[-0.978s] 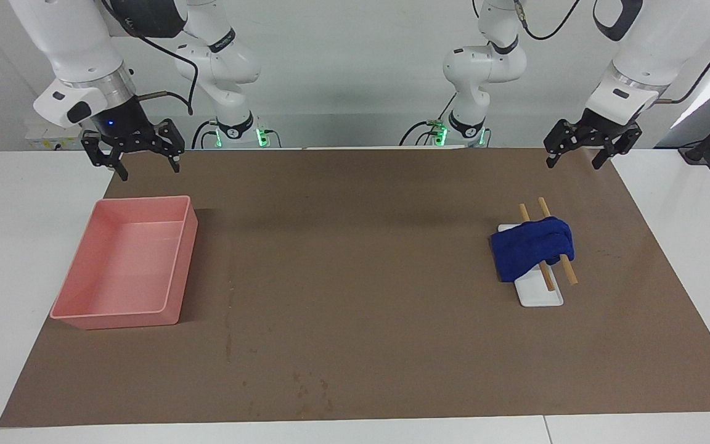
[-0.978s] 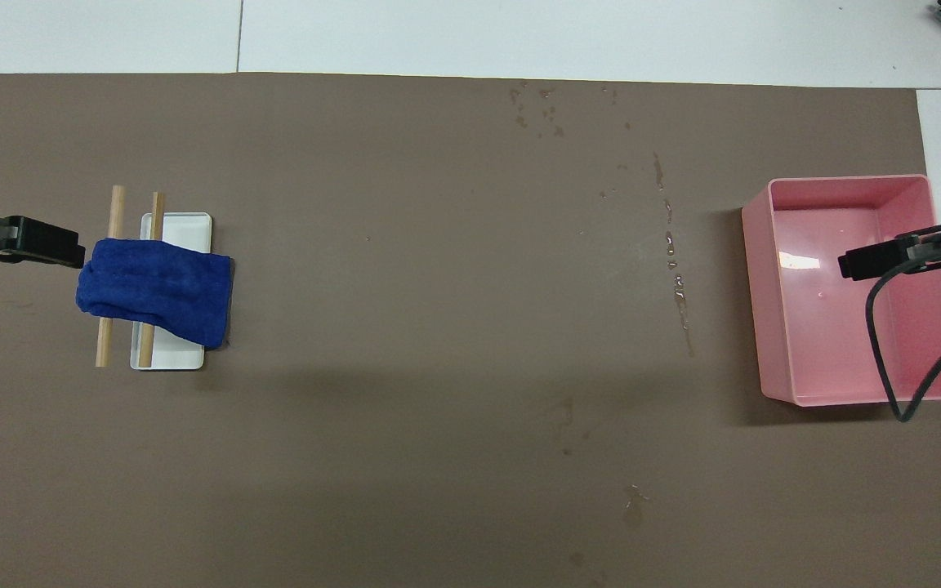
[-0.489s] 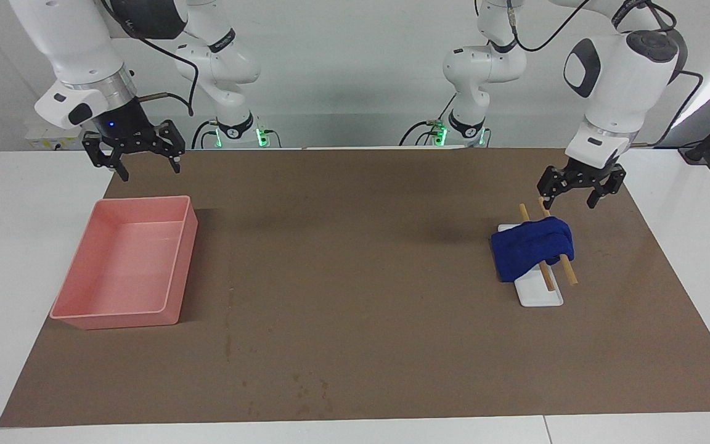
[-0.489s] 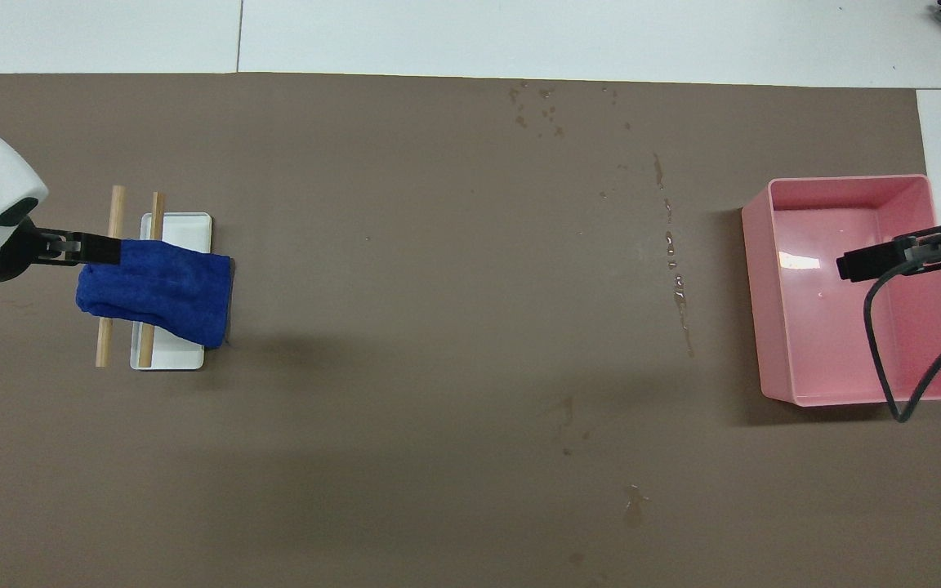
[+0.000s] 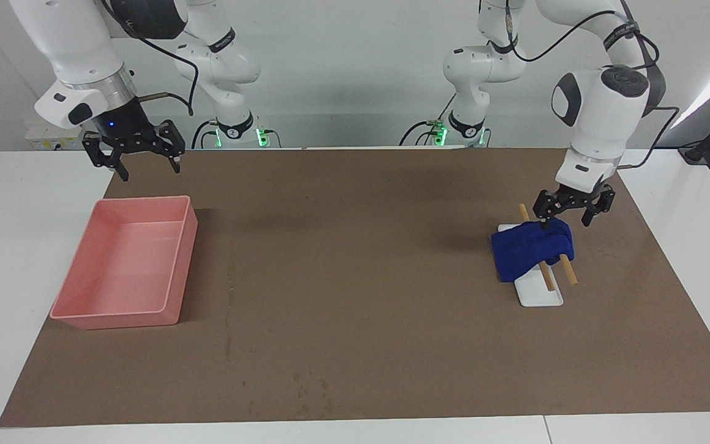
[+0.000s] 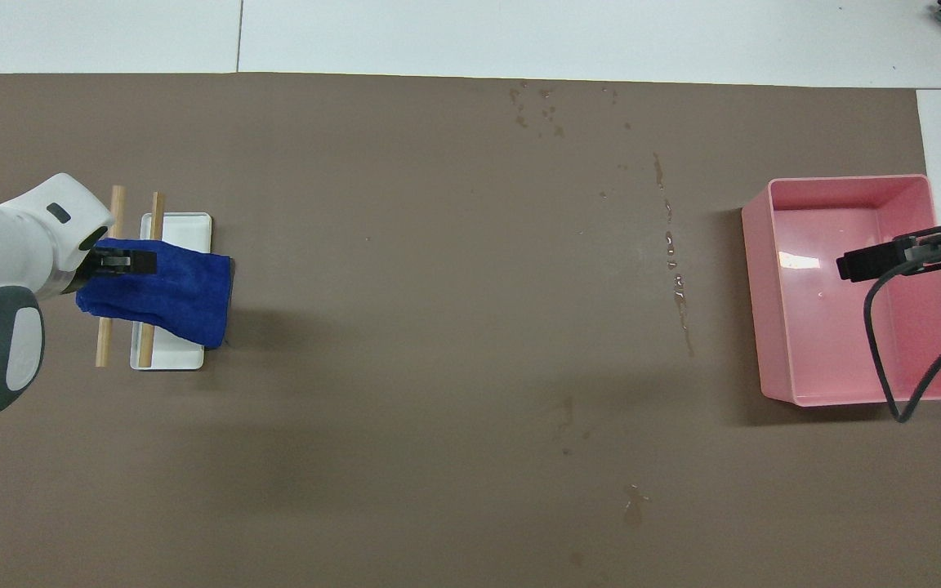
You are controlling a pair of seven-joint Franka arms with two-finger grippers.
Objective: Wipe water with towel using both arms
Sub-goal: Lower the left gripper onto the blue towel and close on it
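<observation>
Lowered since a moment ago, the left hand (image 5: pixel 569 217) now hangs released just over the towel (image 5: pixel 530 250), which drapes across two wooden sticks (image 5: pixel 567 270) on a white stand (image 5: pixel 543 296) at three o'clock on the tabletop (image 5: pixel 361 277) in the facing view. At nine o'clock, the right hand (image 5: pixel 145 165) waits released above the pink tray (image 5: pixel 173 259).

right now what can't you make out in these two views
- Overhead view: the left hand covers part of the towel; contact unreadable.
- Facing view: left hand at the towel's top; touching or just above, unclear.
- Overhead: right hand mostly cut off by the edge, over the pink tray.
</observation>
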